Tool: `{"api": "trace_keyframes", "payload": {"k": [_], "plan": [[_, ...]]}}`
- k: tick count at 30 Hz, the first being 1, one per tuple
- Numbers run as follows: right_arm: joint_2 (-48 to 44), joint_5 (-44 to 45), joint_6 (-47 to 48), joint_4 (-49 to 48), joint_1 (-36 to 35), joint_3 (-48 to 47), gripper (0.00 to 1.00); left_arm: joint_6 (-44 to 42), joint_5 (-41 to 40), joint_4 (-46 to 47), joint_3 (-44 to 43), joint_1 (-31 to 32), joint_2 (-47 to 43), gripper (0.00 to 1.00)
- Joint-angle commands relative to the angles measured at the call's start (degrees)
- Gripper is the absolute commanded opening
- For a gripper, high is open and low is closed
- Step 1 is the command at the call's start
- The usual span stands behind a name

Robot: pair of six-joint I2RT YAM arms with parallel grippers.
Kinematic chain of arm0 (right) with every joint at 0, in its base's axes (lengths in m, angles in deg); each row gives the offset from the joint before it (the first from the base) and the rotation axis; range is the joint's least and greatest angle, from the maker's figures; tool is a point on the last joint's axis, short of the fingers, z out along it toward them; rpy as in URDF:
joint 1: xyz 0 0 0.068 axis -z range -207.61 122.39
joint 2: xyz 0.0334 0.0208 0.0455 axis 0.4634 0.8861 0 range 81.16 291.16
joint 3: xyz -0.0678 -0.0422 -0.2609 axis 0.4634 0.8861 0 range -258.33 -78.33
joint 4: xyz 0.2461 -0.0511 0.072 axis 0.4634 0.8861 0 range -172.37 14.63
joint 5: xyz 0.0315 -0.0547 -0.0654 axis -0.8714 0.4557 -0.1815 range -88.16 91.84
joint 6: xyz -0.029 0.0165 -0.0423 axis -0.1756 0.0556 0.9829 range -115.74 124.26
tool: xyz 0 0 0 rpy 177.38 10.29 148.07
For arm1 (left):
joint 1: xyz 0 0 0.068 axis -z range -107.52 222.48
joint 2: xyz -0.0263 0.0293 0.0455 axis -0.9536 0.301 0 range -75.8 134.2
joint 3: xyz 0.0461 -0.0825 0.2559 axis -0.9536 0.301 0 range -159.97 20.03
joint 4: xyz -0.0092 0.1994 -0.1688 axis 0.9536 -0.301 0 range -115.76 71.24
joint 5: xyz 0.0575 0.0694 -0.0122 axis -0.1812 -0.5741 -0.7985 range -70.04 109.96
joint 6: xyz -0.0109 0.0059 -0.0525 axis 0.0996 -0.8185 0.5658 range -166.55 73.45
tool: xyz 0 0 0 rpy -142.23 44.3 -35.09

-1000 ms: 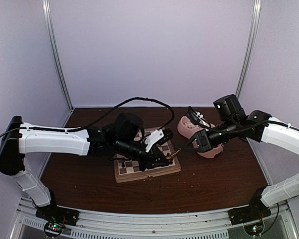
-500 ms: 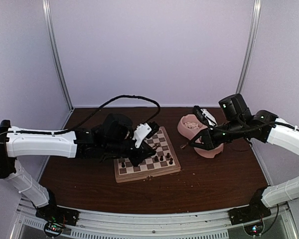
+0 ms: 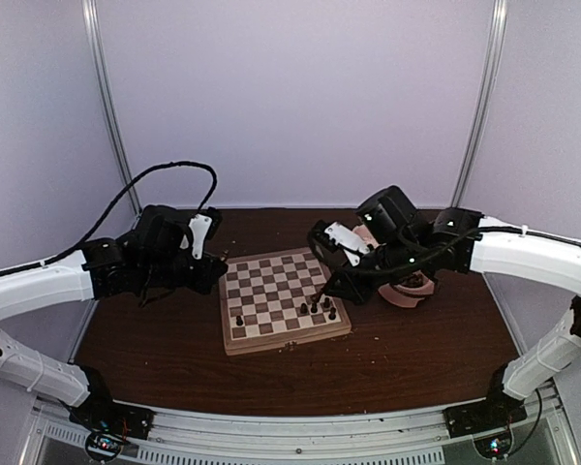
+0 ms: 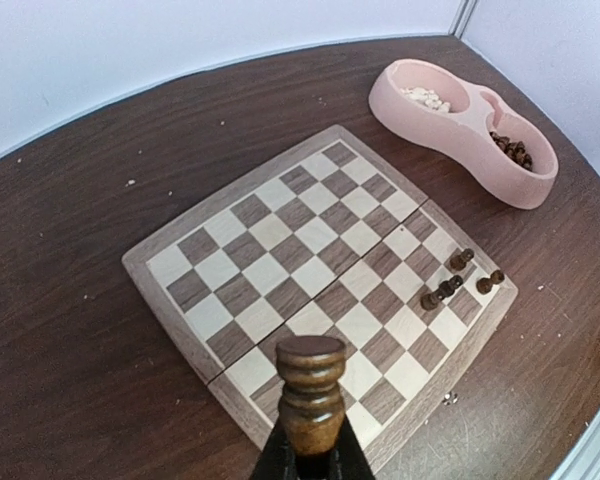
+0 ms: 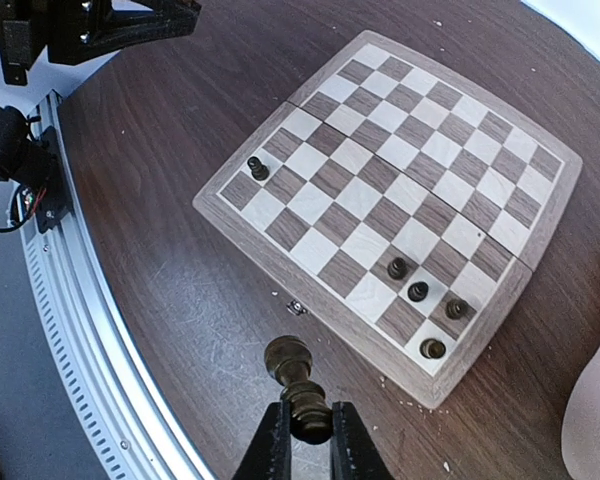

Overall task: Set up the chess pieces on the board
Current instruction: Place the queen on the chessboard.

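Near edge: the board (image 3: 271, 286) flat on the table (image 3: 416, 358), clasp (image 5: 297, 307) side toward the arms. Five dark pieces (image 5: 418, 291) stand on it, one lone piece (image 5: 257, 168) by the near-left corner, four bunched by the near-right corner. The right gripper (image 5: 302, 432) pinched on a dark piece (image 5: 292, 380), tilted, in the air at the board's right side. The left gripper (image 4: 310, 462) clamped on another dark piece (image 4: 310, 395), upright, out past the board's left edge above the table. Far right, pink double bowl (image 4: 450, 125): cream pieces (image 4: 422, 96) in one cup, dark ones (image 4: 510, 150) in the other
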Motion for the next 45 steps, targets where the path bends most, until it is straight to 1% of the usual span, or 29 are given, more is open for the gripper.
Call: {"api": "trace_keyframes", "payload": {"k": [1,6,9,13,16,23,26,39,42,43,45], "plan": [[6.43,4.77,4.77,-0.77,-3.2,-5.85,0.0,3.43,-1.16,-5.31,1.13,-1.72,-2.67,0.0],[15.03,7.92,8.83,1.53,-5.54,-12.08,0.0,4.03,-1.91,-10.5,0.89,-3.13,-3.71,0.0],[20.44,8.66,11.32,2.98,-6.45,-16.11,0.0,4.35,-2.45,-10.87,2.55,-3.42,-5.94,0.0],[27.3,10.45,12.23,4.65,-7.2,-20.1,0.0,4.49,-3.01,-10.73,4.35,-3.64,-8.3,0.0],[30.61,11.94,12.31,5.48,-7.64,-21.87,0.01,4.06,-3.59,-11.42,4.69,-3.78,-9.17,0.0],[34.99,13.88,12.54,6.45,-8.4,-24.26,0.02,2.85,-3.52,-11.72,4.46,-3.73,-9.29,0.0],[35.89,16.12,12.63,6.37,-8.5,-24.82,0.04,2.71,-2.7,-10.94,4.99,-3.73,-9.24,0.0],[39.72,17.09,12.83,7.31,-8.71,-27.85,0.06,2.49,-1.28,-8.92,6.26,-3.73,-8.74,0.0],[39.96,16.97,13.09,7.85,-8.76,-28.28,0.1,2.4,-1.22,-8.69,6.33,-3.73,-8.75,0.0],[40.02,16.98,13.11,8.03,-8.78,-28.46,0.15,2.33,-1.08,-8.66,6.3,-3.74,-8.72,0.0],[40.09,16.85,13.2,8.19,-8.76,-28.7,0.31,2.23,-0.8,-8.42,6.45,-3.73,-8.61,0.0]]}}
